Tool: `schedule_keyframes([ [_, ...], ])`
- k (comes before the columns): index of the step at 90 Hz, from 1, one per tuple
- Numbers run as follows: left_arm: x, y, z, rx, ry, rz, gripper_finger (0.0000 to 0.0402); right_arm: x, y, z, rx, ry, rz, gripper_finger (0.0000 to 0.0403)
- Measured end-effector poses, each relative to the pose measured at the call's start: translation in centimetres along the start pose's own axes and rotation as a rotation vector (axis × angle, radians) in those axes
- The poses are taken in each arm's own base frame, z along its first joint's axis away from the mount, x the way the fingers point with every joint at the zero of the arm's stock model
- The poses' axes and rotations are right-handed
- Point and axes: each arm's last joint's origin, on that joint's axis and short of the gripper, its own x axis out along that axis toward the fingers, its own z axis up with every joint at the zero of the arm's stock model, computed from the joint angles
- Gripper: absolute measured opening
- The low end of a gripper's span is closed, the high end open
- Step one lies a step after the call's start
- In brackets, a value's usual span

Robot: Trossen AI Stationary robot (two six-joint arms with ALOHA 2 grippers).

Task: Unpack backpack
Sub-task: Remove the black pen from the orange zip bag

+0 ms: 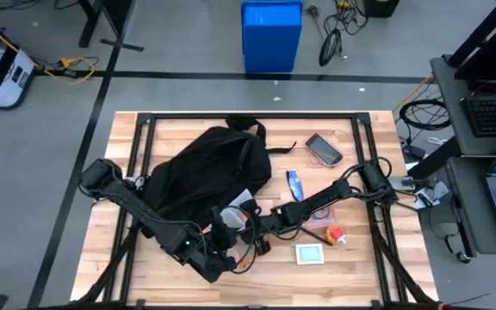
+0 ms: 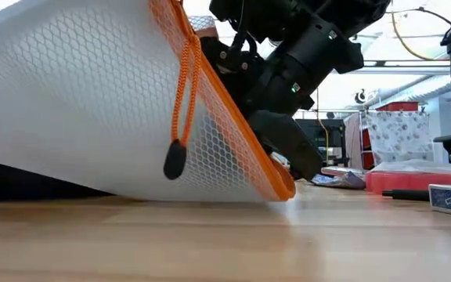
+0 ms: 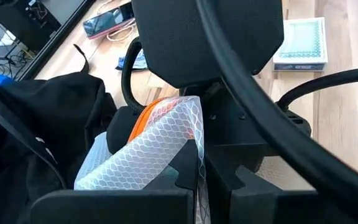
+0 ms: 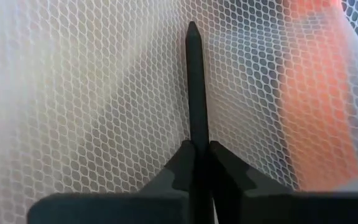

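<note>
Right pincer (image 4: 197, 93) closed on black pen-like stick by white mesh pouch (image 2: 92, 110) beside the backpack (image 1: 201, 176) on the table (image 1: 351, 275); left pincer (image 3: 197, 186) grips the pouch.

High: overhead, whole table (image 1: 231, 267). Low: tabletop level. Both wrist cams v. close; all share mesh pouch (image 2: 92, 110).
</note>
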Motion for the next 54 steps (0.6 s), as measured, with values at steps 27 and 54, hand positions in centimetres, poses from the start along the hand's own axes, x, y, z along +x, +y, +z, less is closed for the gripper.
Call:
schedule_keyframes([
  [27,0.0,0.0,0.0,0.002,0.001,0.003,0.0,-1.7,-0.1,0.9,0.057,-0.026,0.014,0.0012],
  [54,0.0,0.2,-0.1,0.006,0.012,0.009,0.0,-6.6,0.3,3.1,0.104,-0.062,0.036,0.0015],
])
